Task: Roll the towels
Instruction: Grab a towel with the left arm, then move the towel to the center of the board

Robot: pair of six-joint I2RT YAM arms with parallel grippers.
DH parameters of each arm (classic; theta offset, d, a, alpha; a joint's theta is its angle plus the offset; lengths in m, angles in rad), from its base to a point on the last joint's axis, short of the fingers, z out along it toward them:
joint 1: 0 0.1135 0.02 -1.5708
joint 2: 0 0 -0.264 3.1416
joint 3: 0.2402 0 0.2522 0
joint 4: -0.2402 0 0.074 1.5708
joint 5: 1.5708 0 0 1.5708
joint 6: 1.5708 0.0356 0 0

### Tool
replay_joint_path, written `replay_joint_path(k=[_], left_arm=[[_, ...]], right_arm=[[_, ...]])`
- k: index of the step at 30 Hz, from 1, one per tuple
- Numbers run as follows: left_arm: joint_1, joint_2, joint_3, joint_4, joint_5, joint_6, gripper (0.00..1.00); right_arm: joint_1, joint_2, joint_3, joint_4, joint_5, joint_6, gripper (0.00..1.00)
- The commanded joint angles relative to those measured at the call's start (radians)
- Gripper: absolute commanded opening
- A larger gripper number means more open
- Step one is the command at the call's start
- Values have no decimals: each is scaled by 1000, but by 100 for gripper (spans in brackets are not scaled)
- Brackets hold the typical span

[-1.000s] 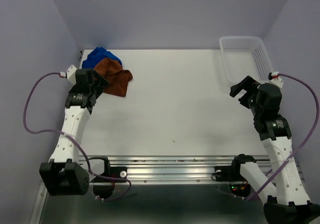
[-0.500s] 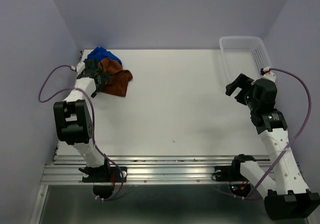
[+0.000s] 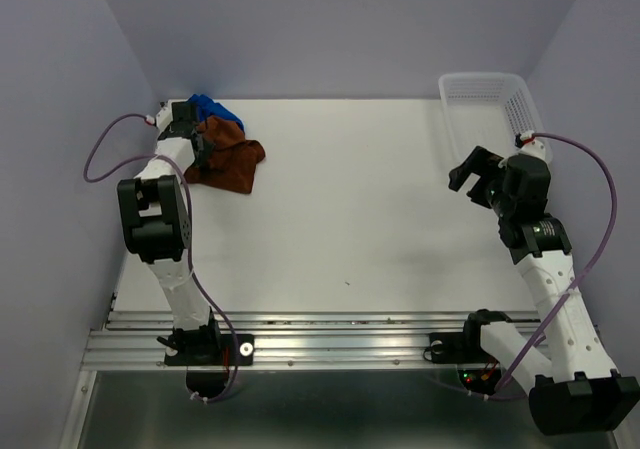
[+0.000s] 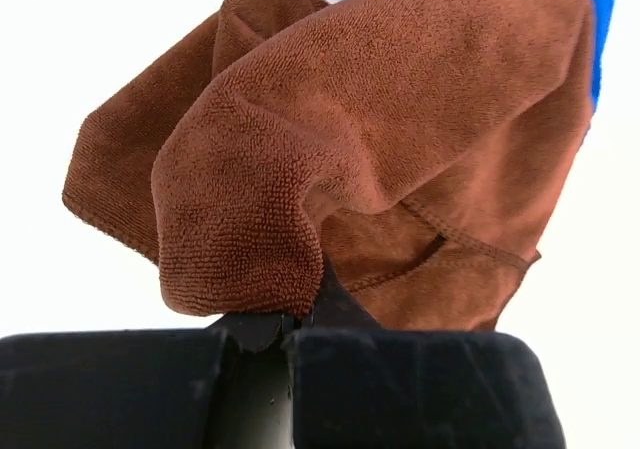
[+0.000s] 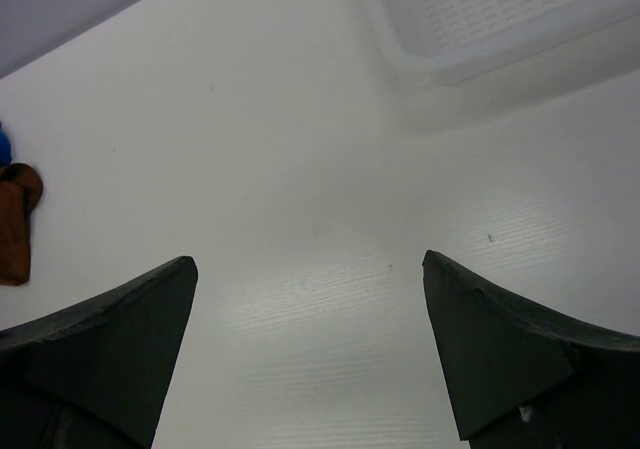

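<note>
left fingers [image 4: 420, 389] are pinching a fold of the brown towel [image 4: 400, 119] on the counter [image 3: 350, 199]; right fingers [image 5: 110, 339] are hanging spread wide.

We see our right gripper [image 5: 308, 261] with its fingers spread wide over the white tabletop [image 5: 250, 119]. A white mesh basket [image 5: 480, 19] sits at the upper right. At the left edge the brown towel [image 5: 14, 231] peeks in, a sliver of the blue towel [image 5: 3, 151] just above it.

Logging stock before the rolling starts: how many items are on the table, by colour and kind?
rust-brown towel: 1
blue towel: 1
white mesh basket: 1
Total: 3
</note>
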Motion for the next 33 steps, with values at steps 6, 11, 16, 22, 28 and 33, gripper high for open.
replay_joint_path(k=[6, 11, 16, 22, 28, 33], left_arm=[[-20, -331, -105, 118, 255, 41, 0], [-146, -568, -154, 161, 355, 37, 0], [-293, -626, -21, 181, 431, 14, 0], [-485, -542, 270, 233, 536, -35, 0], [-659, -337, 690, 247, 712, -70, 0], [-713, -176, 897, 247, 811, -130, 0]], right_arm=[[-4, -40, -27, 54, -32, 10, 100], [-4, -60, -24, 52, -49, 26, 100], [-4, -84, 4, 37, -51, 33, 100], [-4, -127, 31, 6, 8, 44, 100], [-4, -165, 50, -15, 31, 43, 100], [-4, -184, 47, -35, 70, 46, 100]])
